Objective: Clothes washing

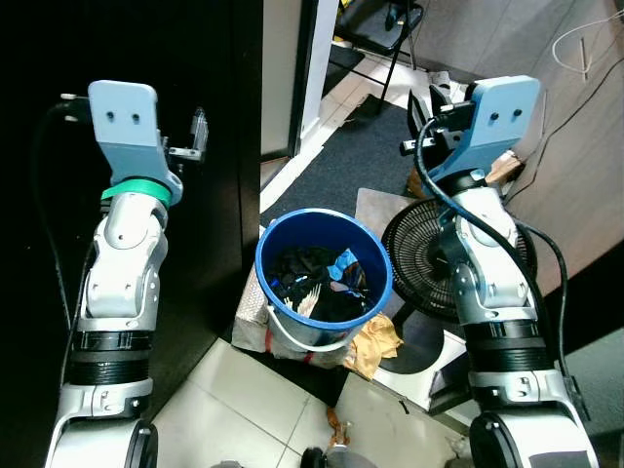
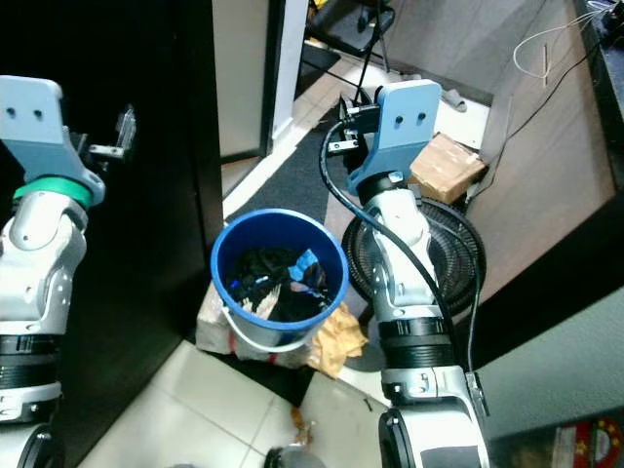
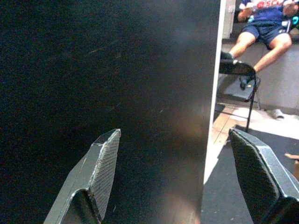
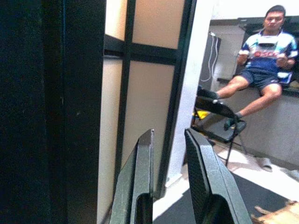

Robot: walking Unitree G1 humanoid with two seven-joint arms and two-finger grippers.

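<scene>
On the tiled floor (image 1: 244,390) just ahead stands the blue bucket (image 1: 375,261), filled with dark clothes (image 1: 314,278); a black fan (image 1: 414,255) sits just beside it. Both arms are raised above it, neither touching. The left gripper (image 3: 174,177) has its jaws released, wide apart, facing a black panel (image 3: 93,79). The right gripper (image 4: 169,179) has its jaws nearly closed, empty. Judging by this, the laundry is not yet picked up; next, a gripper must descend to the bucket. Beyond, a person (image 4: 264,56) sits.
</scene>
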